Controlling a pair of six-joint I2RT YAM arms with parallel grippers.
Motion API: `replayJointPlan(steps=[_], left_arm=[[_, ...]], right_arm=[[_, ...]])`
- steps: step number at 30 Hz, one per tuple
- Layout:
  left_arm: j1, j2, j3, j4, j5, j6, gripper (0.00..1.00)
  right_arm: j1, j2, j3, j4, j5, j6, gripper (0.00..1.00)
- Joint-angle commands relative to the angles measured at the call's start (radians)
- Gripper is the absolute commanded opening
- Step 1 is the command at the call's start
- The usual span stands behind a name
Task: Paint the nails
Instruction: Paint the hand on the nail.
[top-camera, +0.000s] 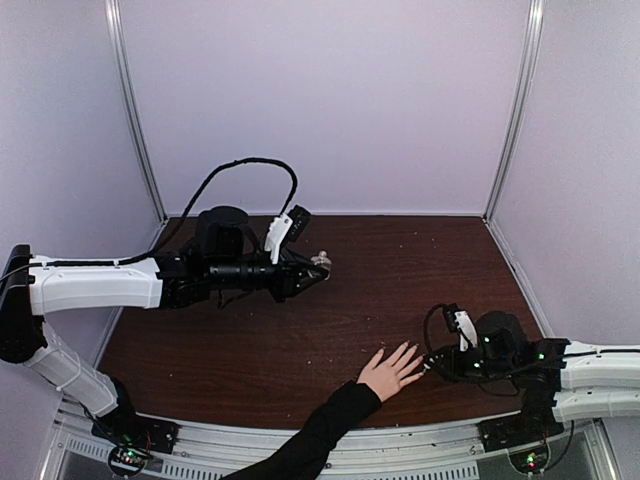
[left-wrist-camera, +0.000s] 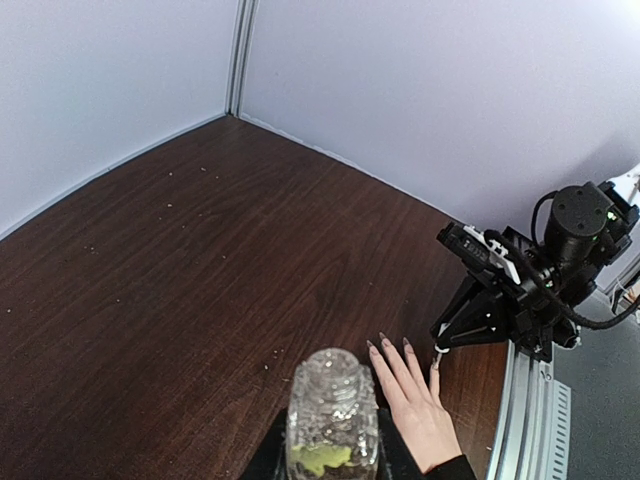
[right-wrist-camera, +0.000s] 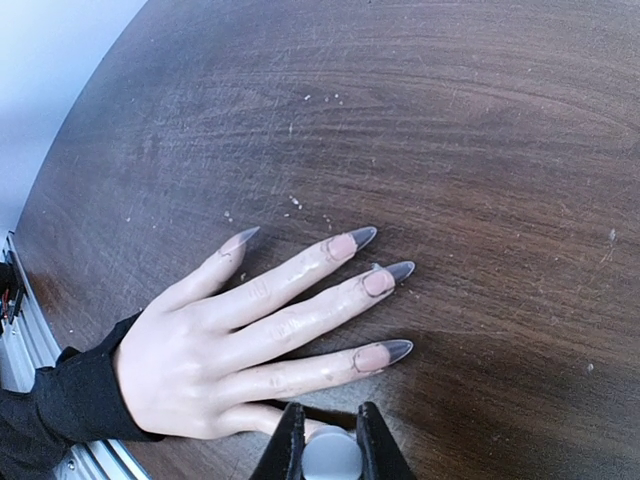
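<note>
A light-skinned hand (right-wrist-camera: 210, 345) in a black sleeve lies flat on the dark wooden table (right-wrist-camera: 480, 120), fingers spread. Its nails (right-wrist-camera: 385, 279) are long, pointed and translucent grey at the tips. My right gripper (right-wrist-camera: 332, 445) is shut on a round grey brush cap (right-wrist-camera: 332, 458), directly above the nearest finger, whose tip it hides. From above, the right gripper (top-camera: 432, 364) touches the hand (top-camera: 392, 370) at its fingertips. My left gripper (left-wrist-camera: 333, 455) is shut on a small clear glass bottle (left-wrist-camera: 333, 390) with yellow-green liquid, held above the table at the middle, toward the back.
White walls and metal corner posts (top-camera: 135, 110) close in the table on three sides. A metal rail (top-camera: 420, 452) runs along the near edge under the sleeve. Small pale specks dot the wood (right-wrist-camera: 295, 203).
</note>
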Motion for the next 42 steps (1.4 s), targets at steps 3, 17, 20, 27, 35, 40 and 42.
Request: replayJointPlan(steps=[3, 17, 20, 27, 35, 40, 42], left_arm=[[0.006, -0.006, 0.003, 0.071, 0.010, -0.001, 0.00], [0.006, -0.007, -0.001, 0.072, 0.010, -0.001, 0.00], [0.006, -0.009, -0.002, 0.073, 0.009, -0.001, 0.00], [0.006, -0.004, 0.000, 0.075, 0.012, -0.002, 0.00], [0.006, -0.008, -0.002, 0.070, 0.010, 0.001, 0.00], [0.006, -0.012, -0.005, 0.067, 0.007, 0.002, 0.00], [0.006, -0.012, -0.006, 0.068, 0.006, 0.001, 0.00]], right_arm=[[0.011, -0.002, 0.020, -0.041, 0.049, -0.001, 0.00], [0.011, -0.078, 0.009, -0.106, 0.120, 0.022, 0.00], [0.011, -0.113, 0.005, -0.132, 0.136, 0.030, 0.00], [0.012, -0.147, -0.019, -0.062, 0.071, 0.006, 0.00], [0.014, -0.056, -0.012, 0.014, 0.026, -0.011, 0.00], [0.018, -0.016, -0.005, 0.043, 0.016, -0.014, 0.00], [0.018, -0.014, -0.006, 0.042, 0.019, -0.014, 0.00]])
